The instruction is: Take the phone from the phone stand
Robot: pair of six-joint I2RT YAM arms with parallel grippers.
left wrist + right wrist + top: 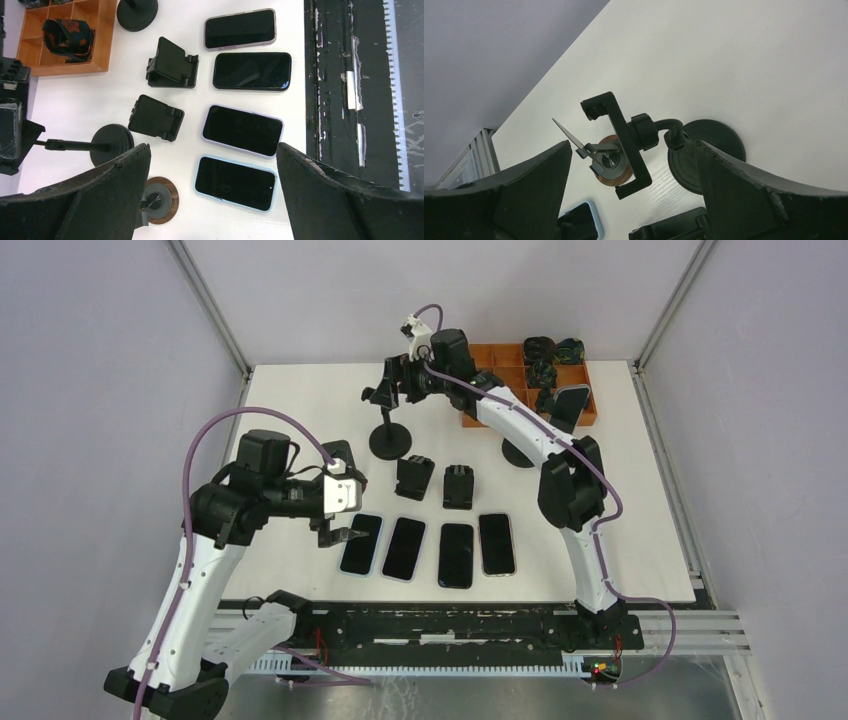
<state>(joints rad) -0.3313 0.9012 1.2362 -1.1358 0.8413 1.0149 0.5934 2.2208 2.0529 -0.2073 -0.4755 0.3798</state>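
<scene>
A dark phone (567, 403) leans on a stand with a round black base (518, 452) at the right, in front of the orange tray. My right gripper (388, 387) is open and empty at the far middle, next to an empty black clamp stand (383, 400); the right wrist view shows that clamp (616, 145) between my fingers. My left gripper (340, 533) is open and empty, just above the leftmost flat phone (360, 543), a light-blue-cased one (235, 182).
Several phones lie flat in a row near the front edge (456, 555). Two small folding stands (415, 477) (458, 485) sit behind them. A wood-rimmed round stand (160, 200) is by my left gripper. An orange compartment tray (500, 358) holds dark items at the back right.
</scene>
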